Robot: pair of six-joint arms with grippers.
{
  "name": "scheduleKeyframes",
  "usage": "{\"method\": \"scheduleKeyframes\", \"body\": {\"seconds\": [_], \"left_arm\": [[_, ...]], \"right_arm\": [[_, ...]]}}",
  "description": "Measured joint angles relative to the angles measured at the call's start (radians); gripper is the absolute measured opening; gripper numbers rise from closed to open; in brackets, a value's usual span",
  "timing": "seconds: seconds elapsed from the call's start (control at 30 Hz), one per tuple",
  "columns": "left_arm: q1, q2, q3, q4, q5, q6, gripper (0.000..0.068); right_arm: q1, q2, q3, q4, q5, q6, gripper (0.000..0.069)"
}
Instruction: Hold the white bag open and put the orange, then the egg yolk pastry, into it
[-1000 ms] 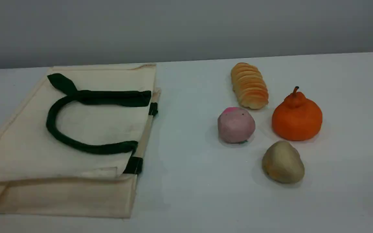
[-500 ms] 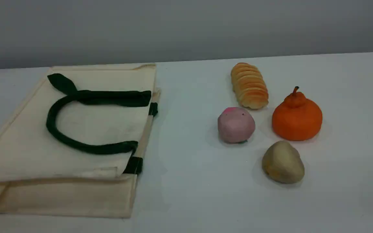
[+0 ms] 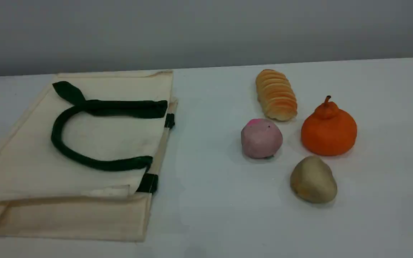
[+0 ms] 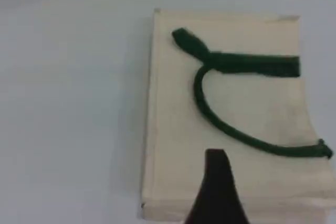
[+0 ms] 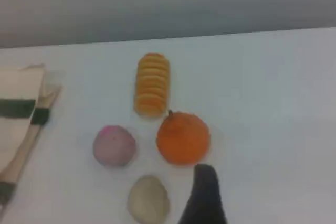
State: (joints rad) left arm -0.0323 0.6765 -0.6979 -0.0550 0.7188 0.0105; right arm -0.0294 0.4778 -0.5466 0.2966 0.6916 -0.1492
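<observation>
No shift: white bag (image 3: 113,138) flat, orange (image 3: 328,130) apart.

left gripper (image 4: 216,195): you have it raised and tilted forward and down, touching nothing.
left jaws: spread wide, nothing between them.
left fingertip (image 4: 215,174): one dark tapered tip shows at the bottom edge of your left wrist view, right of centre.
right gripper (image 5: 205,203): raised, tilted the same way, touching nothing.
right jaws: spread wide, nothing held.
right fingertip (image 5: 203,184): one dark rounded tip shows at the bottom edge, right of centre.
</observation>
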Motion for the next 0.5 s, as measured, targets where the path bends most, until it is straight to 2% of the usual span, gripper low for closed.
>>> {"method": "scheduleKeyframes", "body": {"seconds": [0.3, 0.5], "left_arm": [[0.000, 0.428, -0.070, 0.007, -0.184, -0.105, 0.0484], [0.000, 0.665, -0.140, 0.029, -0.226, -0.110, 0.0484]], "right_arm": [[0.000, 0.411, -0.017, 0.089, -0.330, -0.032, 0.0525], [0.000, 0.671, -0.099, 0.153, -0.405, -0.048, 0.0525]]}}
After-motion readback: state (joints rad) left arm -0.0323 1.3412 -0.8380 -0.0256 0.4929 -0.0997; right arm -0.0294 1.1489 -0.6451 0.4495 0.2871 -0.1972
